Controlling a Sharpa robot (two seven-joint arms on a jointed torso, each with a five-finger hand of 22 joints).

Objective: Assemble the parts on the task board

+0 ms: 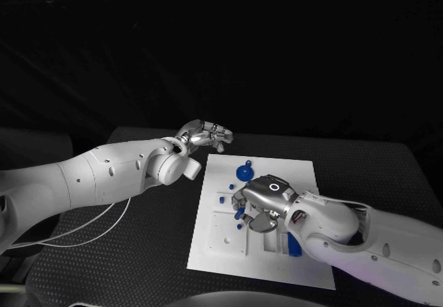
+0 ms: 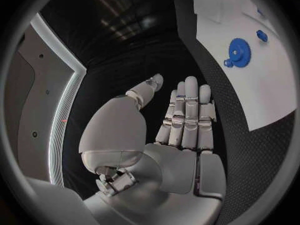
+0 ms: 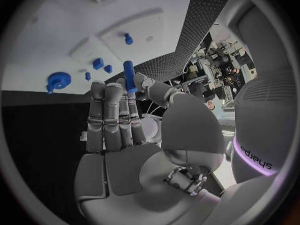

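Right hand [image 1: 261, 206] mid-frame over board [image 1: 296, 167] pinches blue peg [image 3: 129, 76]; left hand [image 1: 205, 135] spread, empty. Insertion step, probably; next needs peg-hole alignment.

L hand [image 1: 207, 135] flat, empty; R hand [image 1: 261, 203] pinching sth.

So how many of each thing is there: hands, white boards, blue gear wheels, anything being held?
Hands: 2, left and right
Board: 1
Gear: 1
Peg, pinched in the right hand's fingers: 1
Total: 5
Several smaller blue parts also lie on the board, too small to count surely.
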